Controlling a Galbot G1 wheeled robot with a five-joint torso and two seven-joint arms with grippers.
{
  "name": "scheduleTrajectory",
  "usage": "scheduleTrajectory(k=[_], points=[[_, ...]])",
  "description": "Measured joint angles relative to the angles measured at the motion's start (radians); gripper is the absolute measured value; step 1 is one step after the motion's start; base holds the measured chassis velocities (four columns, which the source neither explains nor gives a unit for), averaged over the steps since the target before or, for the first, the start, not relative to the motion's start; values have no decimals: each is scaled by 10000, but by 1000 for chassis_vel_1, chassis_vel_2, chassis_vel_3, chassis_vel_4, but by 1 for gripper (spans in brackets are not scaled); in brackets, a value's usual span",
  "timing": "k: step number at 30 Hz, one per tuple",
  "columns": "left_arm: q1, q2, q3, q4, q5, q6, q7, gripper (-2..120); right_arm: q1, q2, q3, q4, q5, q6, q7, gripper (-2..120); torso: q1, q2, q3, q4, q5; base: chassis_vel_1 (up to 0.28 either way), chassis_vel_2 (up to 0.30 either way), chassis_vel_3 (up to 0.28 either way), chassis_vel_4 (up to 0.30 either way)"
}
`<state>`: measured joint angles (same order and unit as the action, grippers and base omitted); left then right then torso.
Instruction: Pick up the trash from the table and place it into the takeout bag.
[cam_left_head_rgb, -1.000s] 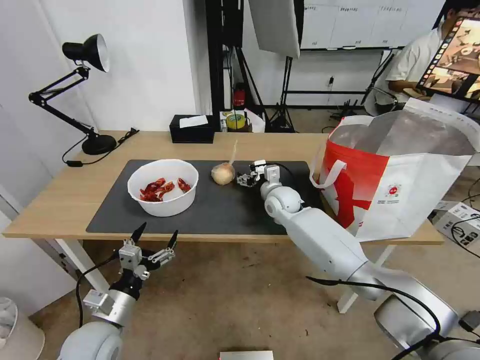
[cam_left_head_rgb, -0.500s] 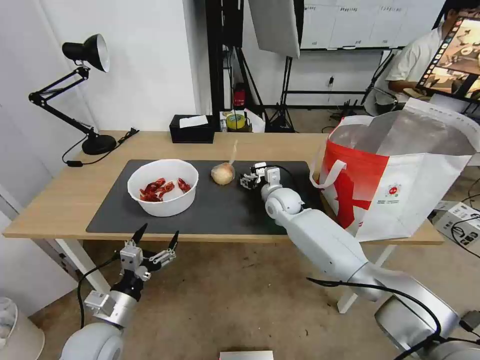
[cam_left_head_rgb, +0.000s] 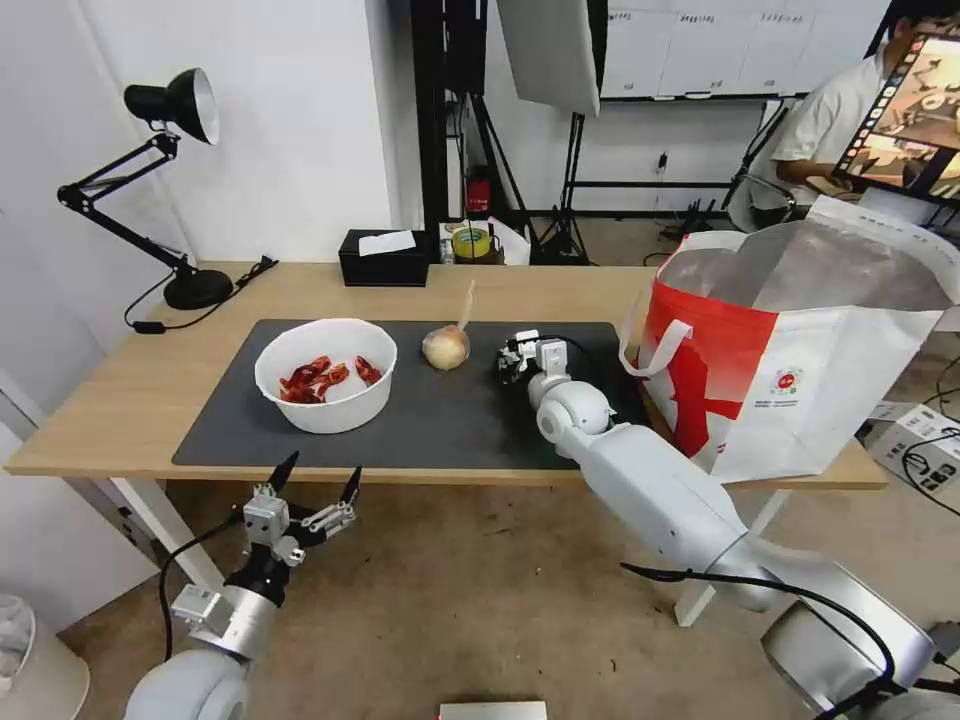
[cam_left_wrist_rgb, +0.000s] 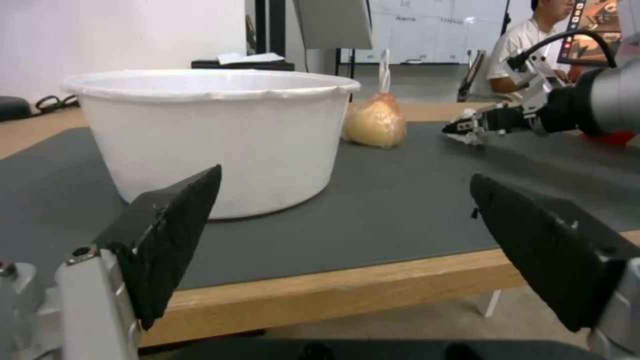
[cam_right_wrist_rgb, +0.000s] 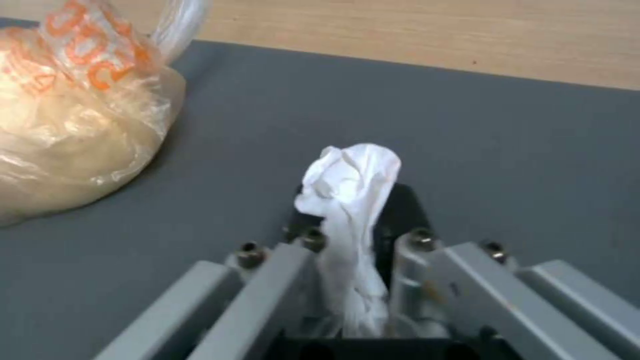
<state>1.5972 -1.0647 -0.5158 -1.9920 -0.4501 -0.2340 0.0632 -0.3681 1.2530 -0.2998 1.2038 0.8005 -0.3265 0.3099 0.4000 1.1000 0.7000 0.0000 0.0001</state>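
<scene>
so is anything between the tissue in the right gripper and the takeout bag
Nothing visible. The right gripper holds the crumpled tissue over bare mat; the takeout bag stands open to its right.

Bare mat left between obstacles
Open mat is seen mid-frame, bounded by the bowl left, knotted bag above and takeout bag right.

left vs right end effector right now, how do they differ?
The left end effector is open and empty; the right end effector is shut on the crumpled tissue. Left hangs just in front of the table front edge; right is above the grey mat, near the knotted bag. Both point toward the table.
</scene>
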Motion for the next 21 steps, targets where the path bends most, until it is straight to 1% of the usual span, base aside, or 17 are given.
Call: scheduleTrajectory(k=[1, 3, 6, 7, 8, 10, 11, 14, 15, 17, 18, 19, 21], points=[[-3, 6, -1, -21, -2, 6, -8, 100, -28, -89, 22, 141, 72, 52, -17, 0, 1, 0, 0, 0, 1, 0, 0, 0, 0], [-6, 10, -1, -27, -3, 9, -12, 100, -51, -150, 37, 246, 114, 105, -40, 0, 0, 0, 0, 0, 1, 0, 0, 0, 0], [-25, 16, -8, -63, -8, 13, -29, 100, -318, -674, 64, 1348, 166, 477, -124, 0, 0, 0, 0, 1, 0, 0, 0, 0, 0], [-25, 16, -8, -63, -8, 13, -29, 100, -318, -674, 64, 1348, 166, 477, -124, 0, 0, 0, 0, 1, 0, 0, 0, 0, 0], [-31, 16, -7, -82, -14, 15, -32, 100, -514, -978, 75, 2028, 131, 588, -89, 0, 0, 0, 0, 0, 1, 0, 0, 0, 0], [-32, 15, 41, -114, -34, 38, -44, 100, -902, -1449, 118, 2940, -73, 804, 16, 0, -1, 0, 0, 1, 1, 0, 0, 0, 0], [-32, 15, 41, -114, -34, 38, -44, 100, -902, -1449, 118, 2940, -73, 804, 16, 0, -1, 0, 0, 1, 1, 0, 0, 0, 0], [-70, 20, 112, -122, -38, 149, -49, 100, -1854, -2242, 518, 4512, -546, 1190, 57, 0, -1, 0, 0, 0, 2, 0, 0, 0, 0], [-70, 20, 112, -122, -38, 149, -49, 100, -1854, -2242, 518, 4512, -546, 1190, 57, 0, -1, 0, 0, 0, 2, 0, 0, 0, 0], [-106, 33, 124, -122, -40, 187, -54, 100, -2637, -2733, 920, 5532, -783, 1470, 70, 0, -1, 0, -1, -3, 3, 0, 0, 0, 0], [-115, 43, 127, -121, -41, 197, -54, 100, -3004, -2946, 1146, 5940, -908, 1667, 54, 0, -2, 0, -1, 0, 3, 0, 0, 0, 0], [-115, 43, 127, -121, -41, 197, -54, 100, -3004, -2946, 1146, 5940, -908, 1667, 54, 0, -2, 0, -1, 0, 3, 0, 0, 0, 0], [-121, 58, 153, -121, -40, 203, -57, 100, -3816, -3373, 1643, 6673, -1165, 2062, -87, 0, -1, 0, -2, -1, 2, 0, 0, 0, 0]])
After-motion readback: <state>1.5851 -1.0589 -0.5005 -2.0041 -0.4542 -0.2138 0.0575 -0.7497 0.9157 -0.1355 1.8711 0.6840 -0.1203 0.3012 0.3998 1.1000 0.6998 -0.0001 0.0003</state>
